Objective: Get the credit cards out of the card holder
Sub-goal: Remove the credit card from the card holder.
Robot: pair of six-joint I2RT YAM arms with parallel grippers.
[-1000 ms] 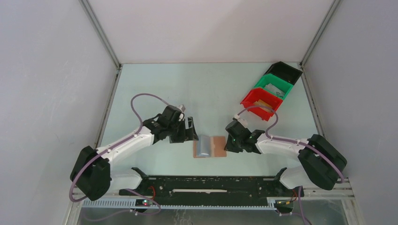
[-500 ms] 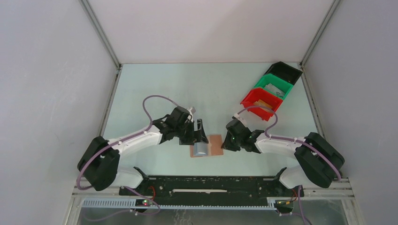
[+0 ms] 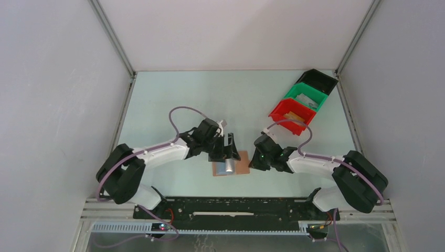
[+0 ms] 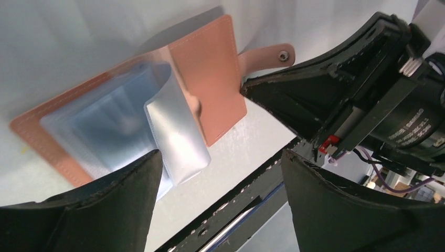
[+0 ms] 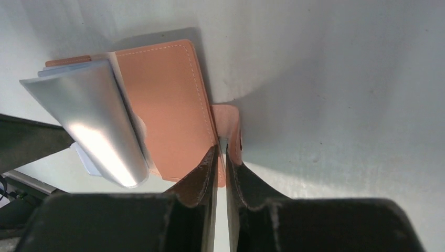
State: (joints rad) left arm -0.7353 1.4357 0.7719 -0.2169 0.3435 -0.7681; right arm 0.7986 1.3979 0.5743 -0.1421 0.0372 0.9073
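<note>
On the bench (image 3: 173, 105) I count one card holder (image 3: 242, 164), lying open, with one strap tab (image 4: 265, 55). Three bins: one red bin (image 3: 282, 119), one green bin (image 3: 293, 94), one black bin (image 3: 321, 75). One pale blue-grey leaf (image 4: 176, 134) curls up; I cannot count separate cards.

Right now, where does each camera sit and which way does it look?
Top external: fixed above and behind, looking down on the table; both arms show, bases nearest.
Left wrist: on the left arm, looking down past the open left gripper at the card holder.
Right wrist: on the right arm, looking down past the right gripper, pinched at the holder's edge.
Shared: all see the card holder; the left wrist view also shows the right gripper.
</note>
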